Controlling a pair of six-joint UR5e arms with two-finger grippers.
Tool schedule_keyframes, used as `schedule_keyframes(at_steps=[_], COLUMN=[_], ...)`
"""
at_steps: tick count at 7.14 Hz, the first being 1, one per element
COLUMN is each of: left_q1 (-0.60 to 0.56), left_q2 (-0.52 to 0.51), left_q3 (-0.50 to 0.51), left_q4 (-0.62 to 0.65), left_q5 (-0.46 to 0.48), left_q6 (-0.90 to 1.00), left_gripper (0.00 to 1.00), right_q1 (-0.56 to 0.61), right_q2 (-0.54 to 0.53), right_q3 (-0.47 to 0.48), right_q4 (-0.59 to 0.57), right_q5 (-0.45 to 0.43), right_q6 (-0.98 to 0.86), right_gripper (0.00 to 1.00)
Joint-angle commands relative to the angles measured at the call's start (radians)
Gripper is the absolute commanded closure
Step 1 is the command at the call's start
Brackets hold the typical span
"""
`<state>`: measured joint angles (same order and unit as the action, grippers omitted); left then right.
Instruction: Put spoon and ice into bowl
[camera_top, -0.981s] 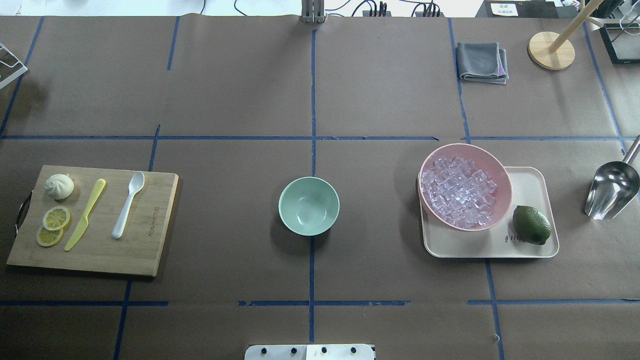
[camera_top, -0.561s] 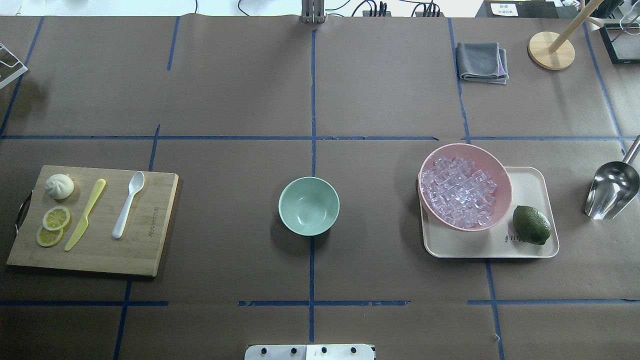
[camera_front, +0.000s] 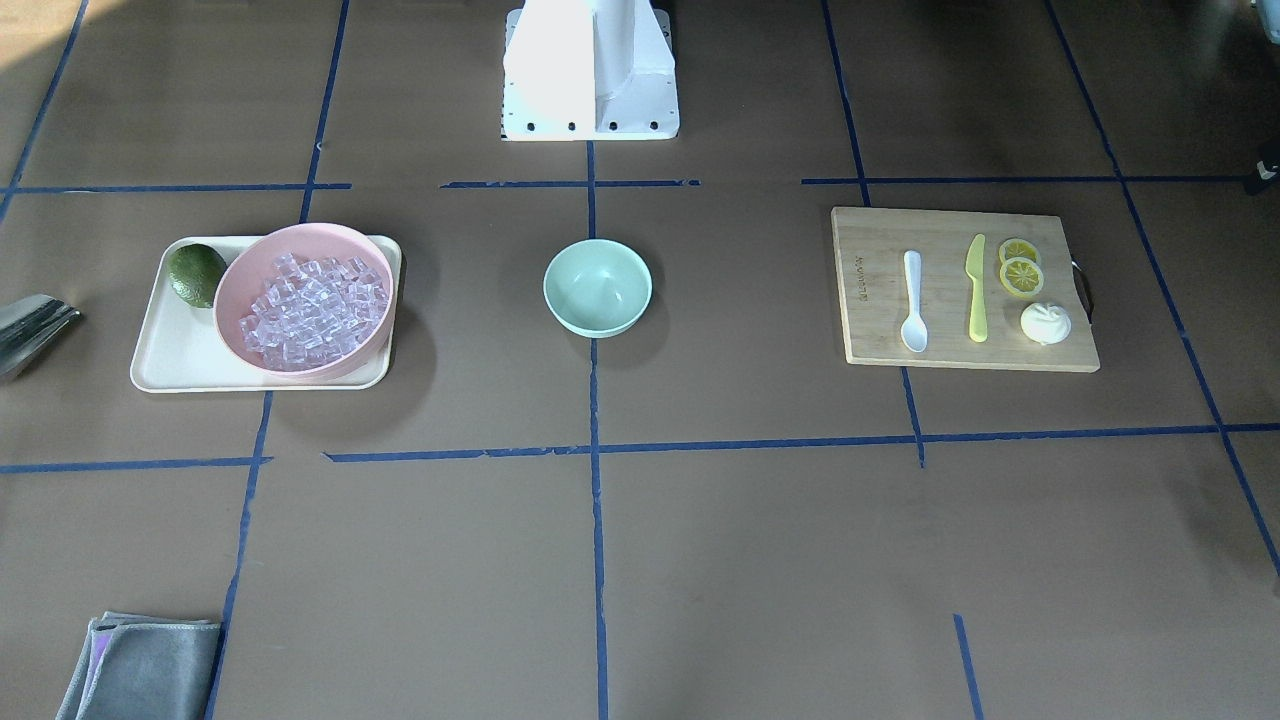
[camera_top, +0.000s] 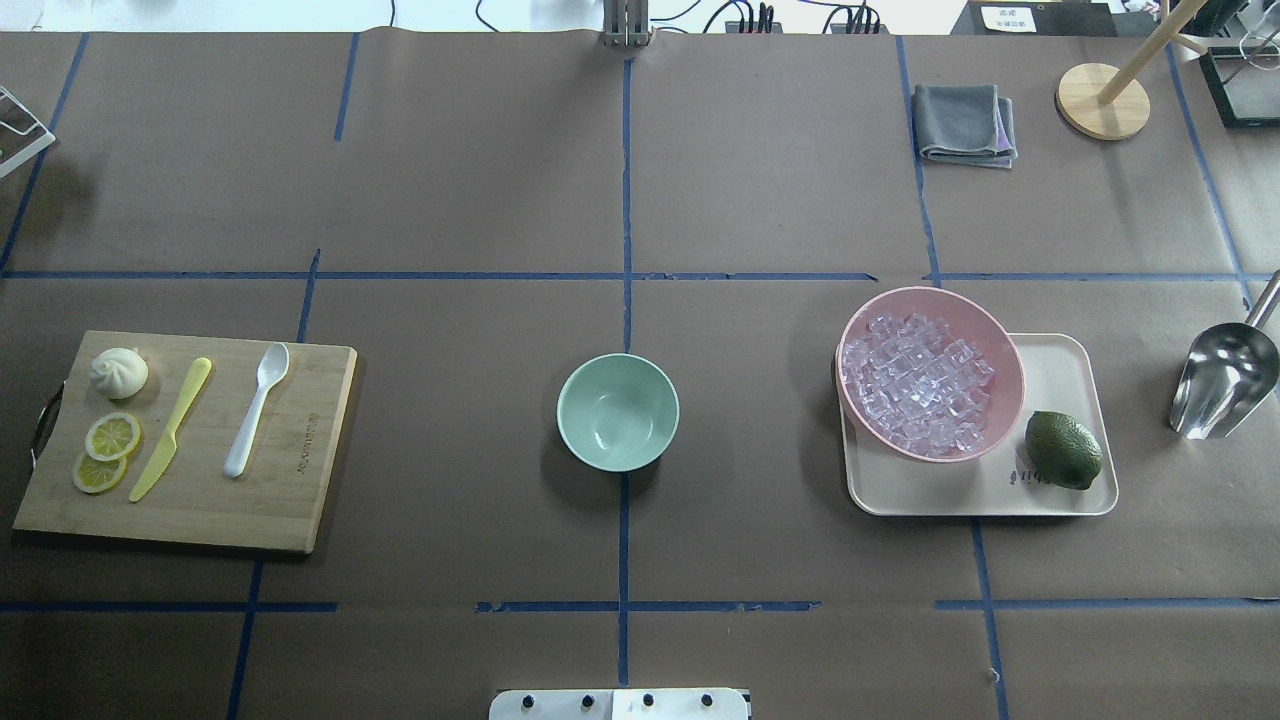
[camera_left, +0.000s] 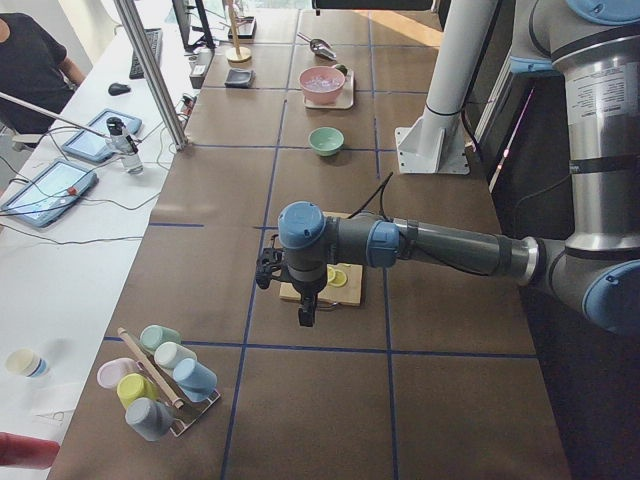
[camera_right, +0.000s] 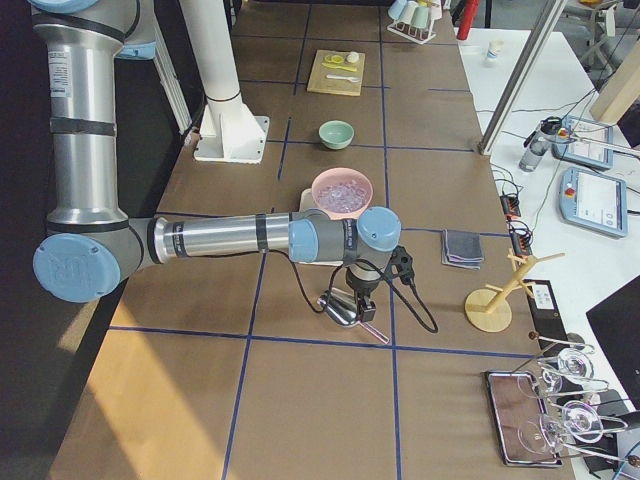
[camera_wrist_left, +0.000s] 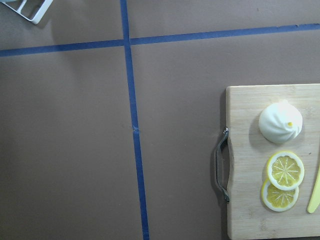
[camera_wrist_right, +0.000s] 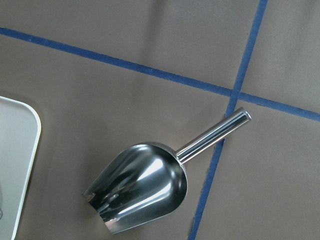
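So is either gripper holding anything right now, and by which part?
Nothing seems held: the spoon lies on the board, ice in the pink bowl, metal scoop on the table.

my overhead: behind base, looking down | front: opposite, mirrored, shares bowl (camera_top: 617, 411), board (camera_top: 200, 515) | sides: far, along tabletop (camera_left: 450, 400) from each end | wrists: close, straight down, left over board, right over scoop (camera_wrist_right: 140, 185)
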<state>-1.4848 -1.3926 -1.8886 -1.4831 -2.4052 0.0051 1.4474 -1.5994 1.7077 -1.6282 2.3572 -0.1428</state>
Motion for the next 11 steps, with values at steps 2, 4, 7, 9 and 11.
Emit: schedule_keyframes(at_steps=[2, 4, 7, 9, 11], left_q1=[0.020, 0.099, 0.223, 0.241, 0.302], left_q2=[-0.002, -0.009, -0.014, -0.016, -0.098], left_q3=[-0.004, -0.004, -0.001, -0.001, -0.004], left_q4=[-0.002, -0.093, -0.314, -0.335, -0.335], left_q5=[-0.003, -0.003, -0.002, -0.002, 0.004], left_q6=[-0.001, -0.022, -0.287, -0.326, -0.330], left_gripper=[0.00, 0.00, 0.00, 0.00, 0.00], right_q1=[-0.007, -0.010, -0.051, -0.112, -0.159], right_q2=[0.001, 0.000, 0.001, 0.001, 0.003], right_q3=[0.001, 0.001, 0.067, 0.153, 0.199], right_q4=[0.002, 0.001, 0.004, 0.004, 0.004], right_q5=[-0.001, 0.019, 0.062, 0.060, 0.059], right_q6=[0.000, 0.003, 0.151, 0.296, 0.382], right_gripper=[0.01, 0.01, 0.01, 0.01, 0.01])
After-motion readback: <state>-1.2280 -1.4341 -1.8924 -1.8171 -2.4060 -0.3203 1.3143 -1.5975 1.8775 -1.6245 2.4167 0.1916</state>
